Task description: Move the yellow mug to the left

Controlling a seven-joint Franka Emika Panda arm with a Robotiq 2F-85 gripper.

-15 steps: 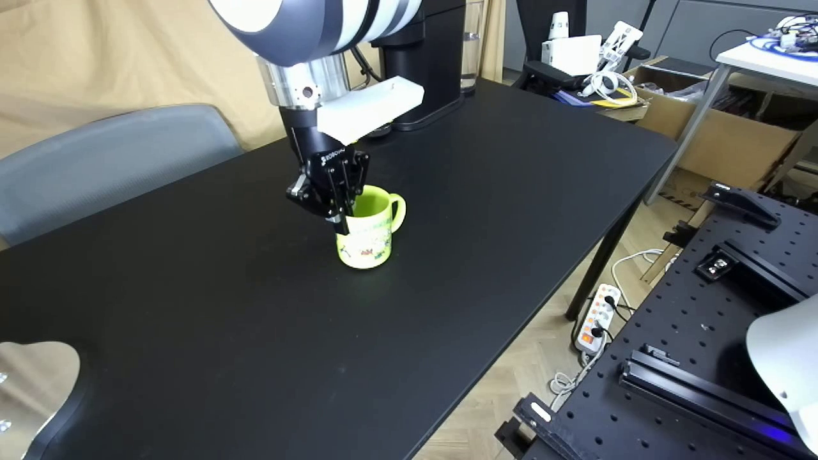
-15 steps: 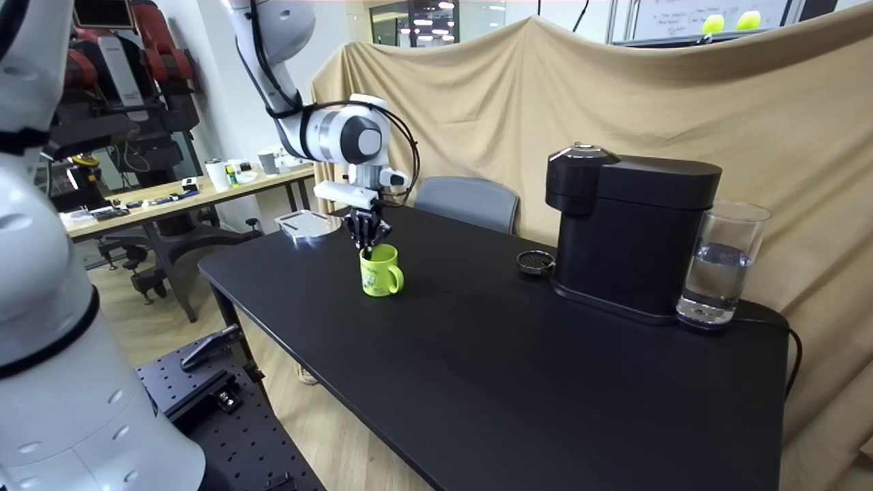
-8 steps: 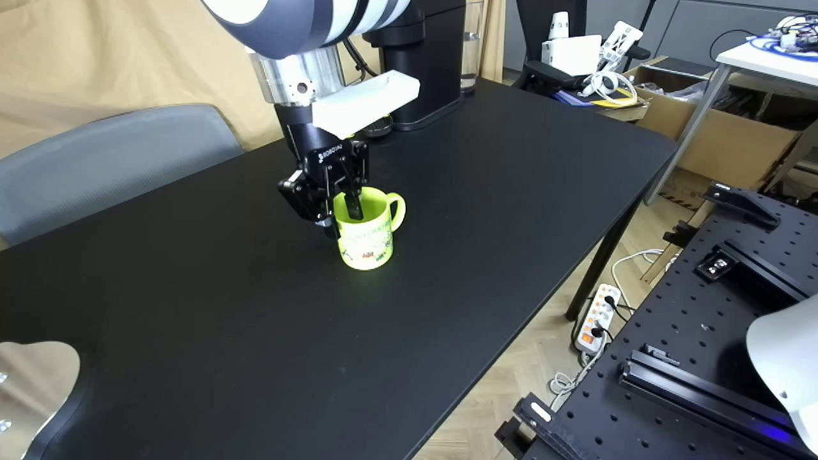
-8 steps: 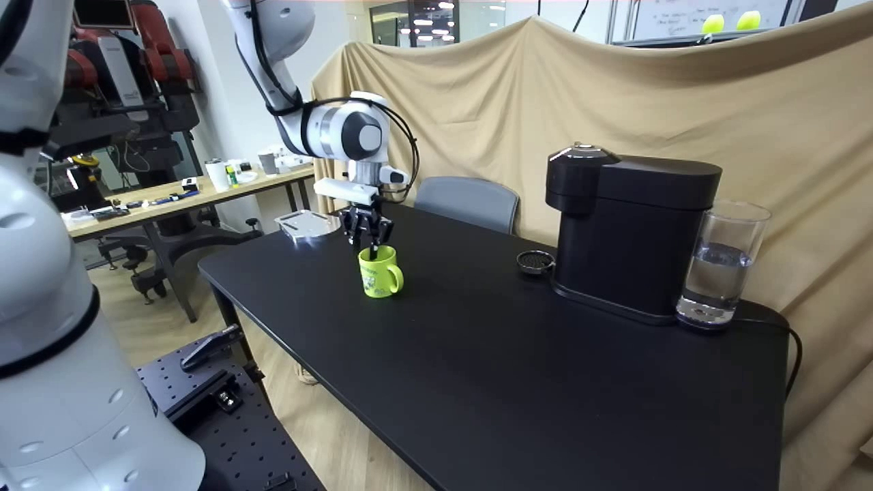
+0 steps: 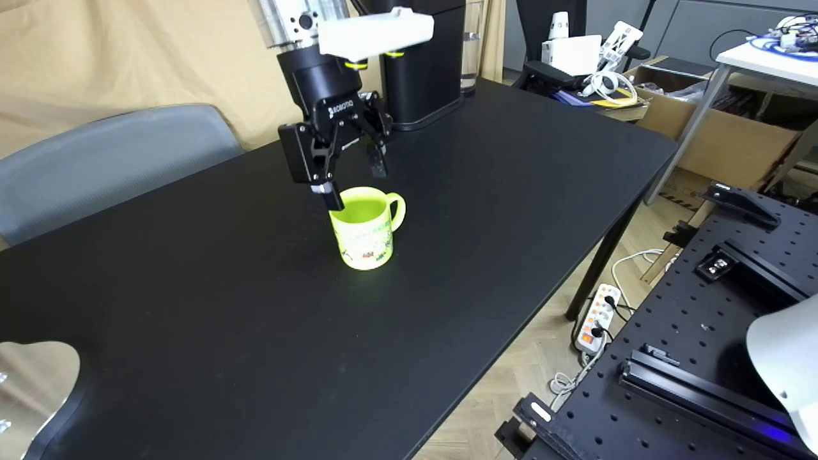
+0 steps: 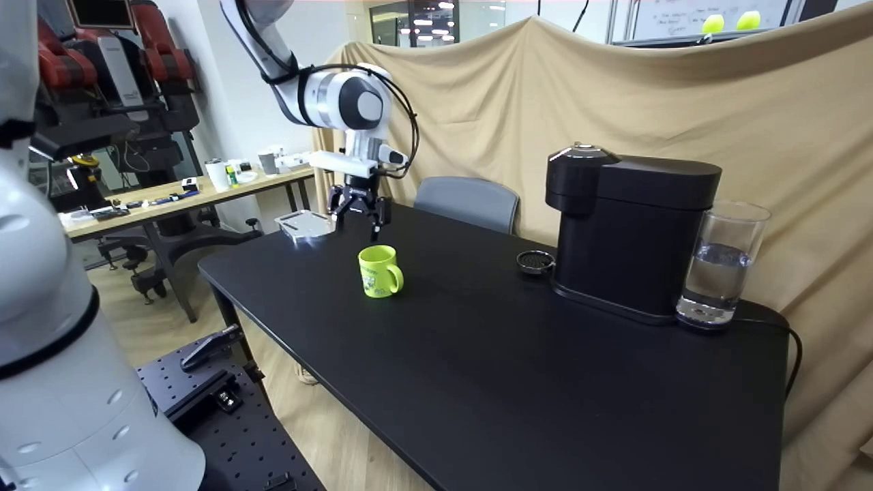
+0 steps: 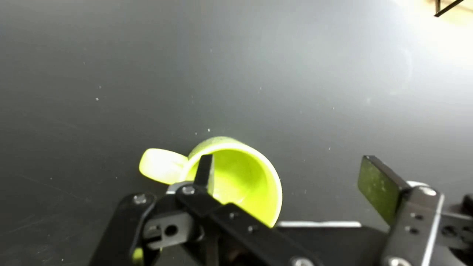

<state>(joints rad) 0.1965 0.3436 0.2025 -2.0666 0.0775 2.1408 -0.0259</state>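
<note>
Currently nothing is gripped: gripper (image 5: 358, 190) is spread wide, one fingertip (image 7: 203, 171) above the yellow mug (image 5: 364, 237), stood upright on black table (image 5: 486, 211). If gripper is lowered off-centre or swung sideways, mug could be clipped and tipped.

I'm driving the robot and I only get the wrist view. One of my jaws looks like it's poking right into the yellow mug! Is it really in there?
Observer: No. In an exterior view, a sliver of dark table shows between the open jaws and the top of the yellow mug.

Operator: Phew! Has the mug got pictures on it?

Observer: Yes, a colourful print shows on its side in an exterior view.

Operator: Ooh! Is anything else standing on this table?

Observer: Yes. In an exterior view, a tall, part-filled glass stands beside a black machine.
</note>
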